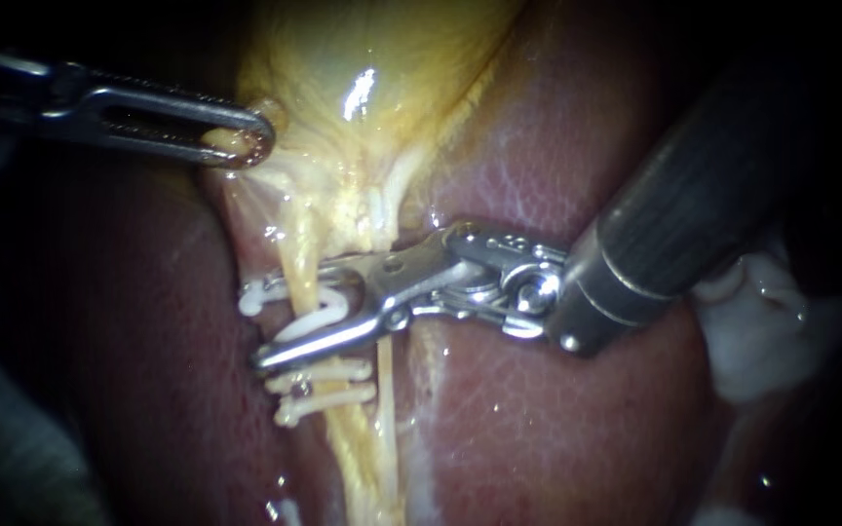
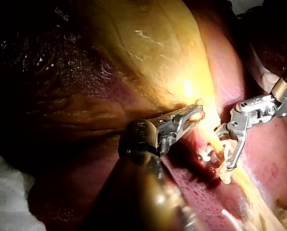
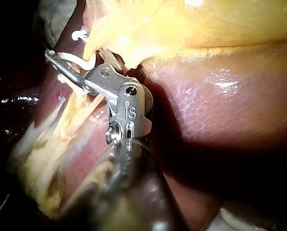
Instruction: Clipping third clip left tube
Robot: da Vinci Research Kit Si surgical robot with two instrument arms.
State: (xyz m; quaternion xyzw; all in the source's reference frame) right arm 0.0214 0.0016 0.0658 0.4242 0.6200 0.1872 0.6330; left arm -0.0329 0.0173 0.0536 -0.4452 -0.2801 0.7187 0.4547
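Note:
My right instrument [image 1: 289, 317] comes in from the upper right. Its jaws stand apart with a white clip [image 1: 324, 310] held between them, straddling the yellow left tube [image 1: 296, 261]. Two more white clips [image 1: 322, 386] sit on that tube just below the lower jaw. A thinner tube [image 1: 386, 390] runs beside it on the right, under the lower jaw. My left instrument [image 1: 238, 142] is shut on a fold of the yellow gallbladder [image 1: 363, 68] at the upper left. In the left wrist view, the left jaws [image 2: 193, 115] hold this fold and the right jaws [image 2: 228, 149] are ahead. The right wrist view shows the right jaws [image 3: 73, 57] around the tube.
Dark red liver [image 1: 557, 438] lies on both sides of the tubes. White gauze [image 1: 762, 331] sits at the right, behind the right instrument's shaft.

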